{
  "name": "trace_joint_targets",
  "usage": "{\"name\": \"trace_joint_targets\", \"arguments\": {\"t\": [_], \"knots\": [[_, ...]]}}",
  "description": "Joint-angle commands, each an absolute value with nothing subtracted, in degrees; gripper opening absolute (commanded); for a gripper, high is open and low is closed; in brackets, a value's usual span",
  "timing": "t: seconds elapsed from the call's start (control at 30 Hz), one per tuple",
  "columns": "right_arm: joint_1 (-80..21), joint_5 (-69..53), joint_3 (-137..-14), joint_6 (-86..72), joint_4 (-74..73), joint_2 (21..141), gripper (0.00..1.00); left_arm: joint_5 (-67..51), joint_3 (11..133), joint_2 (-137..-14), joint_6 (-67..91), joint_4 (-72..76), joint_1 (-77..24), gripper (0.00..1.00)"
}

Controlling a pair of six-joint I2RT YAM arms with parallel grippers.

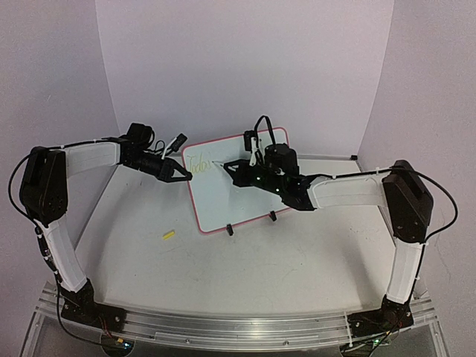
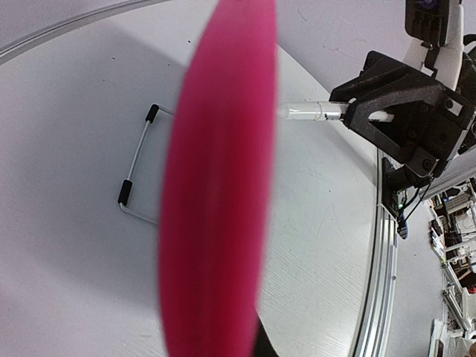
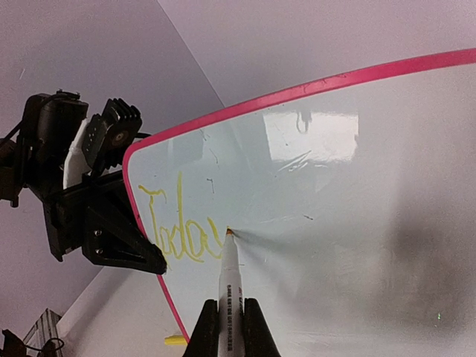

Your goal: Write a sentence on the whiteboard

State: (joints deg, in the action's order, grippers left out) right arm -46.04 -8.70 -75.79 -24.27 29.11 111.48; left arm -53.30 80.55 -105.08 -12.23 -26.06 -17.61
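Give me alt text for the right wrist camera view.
The right gripper holds a marker with its tip on the whiteboard, at the unfinished "y" of the yellow word "Today". The left gripper clamps the board's left red edge.

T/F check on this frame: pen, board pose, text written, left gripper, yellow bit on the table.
1. The right gripper holds a marker with its tip on the whiteboard. True.
2. The whiteboard lies flat on the table. False: it stands tilted on its black feet.
3. The writing reads "Today". False: it reads "Toda", with the "y" only partly written.
4. The left gripper hangs open, clear of the board. False: it is shut on the board's left edge.
5. A small yellow piece lies on the whiteboard. False: it lies on the table, in front of the board's left corner.
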Motion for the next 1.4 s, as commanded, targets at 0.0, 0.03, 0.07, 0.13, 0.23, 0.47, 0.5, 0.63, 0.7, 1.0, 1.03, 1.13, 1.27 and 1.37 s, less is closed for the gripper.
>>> {"name": "trace_joint_targets", "arguments": {"t": [0.0, 0.03, 0.07, 0.13, 0.23, 0.47, 0.5, 0.63, 0.7, 1.0, 1.03, 1.13, 1.27, 1.37], "knots": [[-45.6, -7.3, -76.5, -24.3, 29.2, 112.1, 0.0, -50.6, 81.8, -104.9, -14.4, -28.2, -18.6, 0.0], [-45.6, -7.4, -76.2, -24.3, 29.1, 112.1, 0.0, -50.5, 81.8, -104.9, -14.5, -28.3, -18.7, 0.0], [-45.6, -7.5, -75.9, -24.3, 29.0, 112.1, 0.0, -50.5, 81.8, -104.9, -14.4, -28.3, -18.7, 0.0], [-45.6, -7.7, -75.1, -24.4, 28.8, 112.1, 0.0, -50.5, 81.8, -105.0, -14.5, -28.3, -18.7, 0.0], [-45.6, -8.2, -74.1, -24.6, 28.8, 112.0, 0.0, -50.5, 81.8, -105.0, -14.5, -28.2, -18.6, 0.0], [-45.7, -10.4, -72.3, -25.3, 28.8, 112.3, 0.0, -50.5, 81.8, -105.0, -14.5, -28.2, -18.6, 0.0], [-45.8, -10.6, -72.0, -25.5, 28.8, 112.4, 0.0, -50.5, 81.8, -105.0, -14.5, -28.2, -18.7, 0.0], [-46.2, -11.7, -71.1, -25.6, 28.8, 112.6, 0.0, -50.5, 81.8, -105.0, -14.6, -28.2, -18.7, 0.0], [-46.5, -12.2, -71.0, -25.6, 28.8, 112.8, 0.0, -50.5, 81.8, -105.0, -14.5, -28.2, -18.6, 0.0], [-47.9, -15.4, -71.8, -25.3, 29.2, 111.6, 0.0, -50.3, 81.8, -105.1, -14.6, -28.3, -18.6, 0.0], [-48.0, -15.7, -71.7, -25.2, 29.3, 110.9, 0.0, -50.3, 81.8, -105.1, -14.7, -28.3, -18.7, 0.0], [-48.2, -16.3, -71.2, -25.2, 29.9, 108.3, 0.0, -50.2, 81.9, -105.1, -14.6, -28.4, -18.7, 0.0], [-48.1, -15.1, -70.8, -24.8, 30.0, 104.9, 0.0, -50.3, 81.9, -105.1, -14.6, -28.5, -18.7, 0.0], [-48.1, -12.4, -71.4, -23.7, 28.9, 103.1, 0.0, -50.3, 81.9, -105.1, -14.7, -28.5, -18.7, 0.0]]}}
